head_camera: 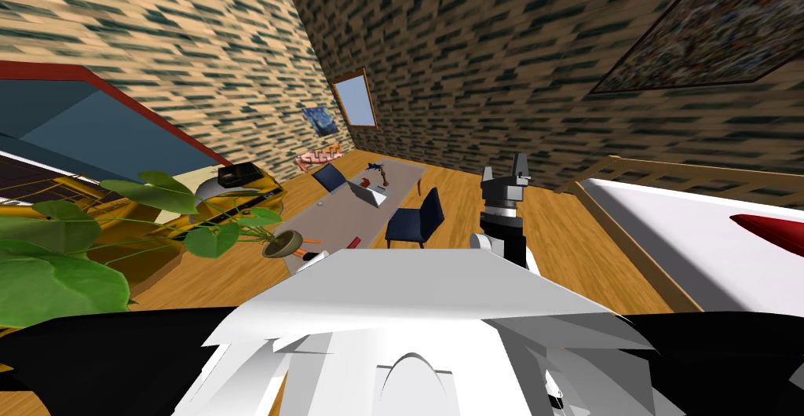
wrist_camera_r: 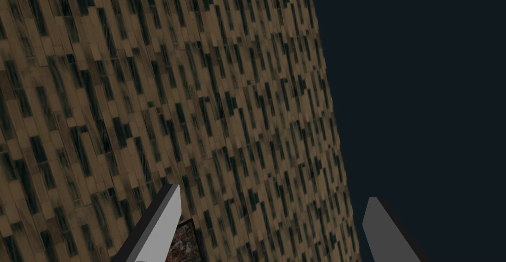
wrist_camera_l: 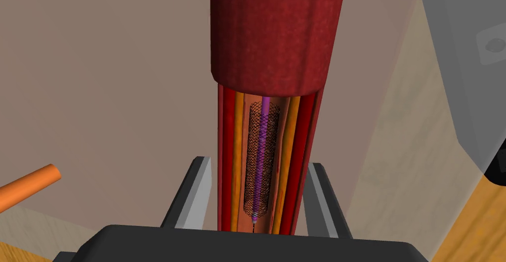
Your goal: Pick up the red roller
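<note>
In the head view, a long grey-brown table is seen in the middle of the frame, running away toward the far wall. One open laptop is set on it, and a dark blue chair stands at its right side. At the table's near end, in the lower middle of the frame, the red roller is seen as a short dark red piece, just right of an orange rod. A leafy plant occupies the left of the frame, and a white bed the right. The right gripper is held raised right of centre, well apart from the table, with its fingers pointing up.

In the left wrist view, the left gripper is clamped on the roller's striped red and orange handle, a grey finger being pressed against each side. The thick dark red drum extends away from the fingers to the top of the frame. The grey-brown tabletop lies behind it, and the orange rod is seen at the lower left. Whether the roller rests on the table or is held just above it cannot be told.

In the right wrist view, the right gripper is shown with its fingers spread wide apart, nothing being held between them.
</note>
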Tool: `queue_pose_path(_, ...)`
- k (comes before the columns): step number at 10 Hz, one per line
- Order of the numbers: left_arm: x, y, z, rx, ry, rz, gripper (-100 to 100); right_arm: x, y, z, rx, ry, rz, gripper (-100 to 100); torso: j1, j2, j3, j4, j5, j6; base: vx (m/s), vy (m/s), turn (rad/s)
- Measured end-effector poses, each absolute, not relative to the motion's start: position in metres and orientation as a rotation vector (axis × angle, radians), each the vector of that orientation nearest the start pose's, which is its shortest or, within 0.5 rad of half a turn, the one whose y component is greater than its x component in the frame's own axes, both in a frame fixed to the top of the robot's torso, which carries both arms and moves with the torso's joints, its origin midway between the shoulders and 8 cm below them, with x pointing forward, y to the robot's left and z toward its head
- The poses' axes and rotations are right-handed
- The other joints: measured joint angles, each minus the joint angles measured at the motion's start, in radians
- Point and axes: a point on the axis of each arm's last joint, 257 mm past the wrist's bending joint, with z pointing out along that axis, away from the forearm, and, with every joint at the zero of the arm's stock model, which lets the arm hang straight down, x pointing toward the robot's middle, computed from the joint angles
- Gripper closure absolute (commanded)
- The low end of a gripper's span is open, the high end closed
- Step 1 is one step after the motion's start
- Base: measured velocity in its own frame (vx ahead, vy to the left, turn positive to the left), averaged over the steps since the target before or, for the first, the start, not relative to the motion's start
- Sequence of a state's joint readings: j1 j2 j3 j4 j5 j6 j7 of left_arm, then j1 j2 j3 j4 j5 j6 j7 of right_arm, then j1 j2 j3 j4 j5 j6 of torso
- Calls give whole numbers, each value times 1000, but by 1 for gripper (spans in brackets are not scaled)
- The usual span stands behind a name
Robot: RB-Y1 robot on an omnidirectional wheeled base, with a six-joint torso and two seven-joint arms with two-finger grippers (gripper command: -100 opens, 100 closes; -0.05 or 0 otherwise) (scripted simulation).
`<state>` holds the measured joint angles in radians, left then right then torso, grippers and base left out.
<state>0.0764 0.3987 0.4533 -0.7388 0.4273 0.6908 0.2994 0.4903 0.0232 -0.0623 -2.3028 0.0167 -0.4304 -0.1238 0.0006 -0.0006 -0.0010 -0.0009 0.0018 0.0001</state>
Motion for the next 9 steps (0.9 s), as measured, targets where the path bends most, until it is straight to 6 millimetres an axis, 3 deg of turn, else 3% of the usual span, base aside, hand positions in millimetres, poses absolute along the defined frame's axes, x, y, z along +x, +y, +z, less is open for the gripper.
queue_pose_path(2,156,535,-598,-2823,742,-101,100,347,-301,25,736,586,1337,0,0,0,0,0,0,0,0,0,0)
queue_pose_path(3,156,535,-598,-2823,742,-101,0,347,-301,25,736,586,1337,0,1,0,0,0,0,0,0,0,0)
queue_pose_path(4,156,535,-598,-2823,742,-101,100,347,-301,25,736,586,1337,0,1,0,0,0,0,0,-8,-14,60)
queue_pose_path(8,158,557,-579,-2830,723,-95,100,347,-301,25,736,586,1337,0,-3,1,1,1,-1,-1,-4,-25,17)
queue_pose_path(9,158,557,-579,-2832,721,-94,0,347,-301,25,736,586,1337,0,-2,0,0,1,-1,-1,0,0,0)
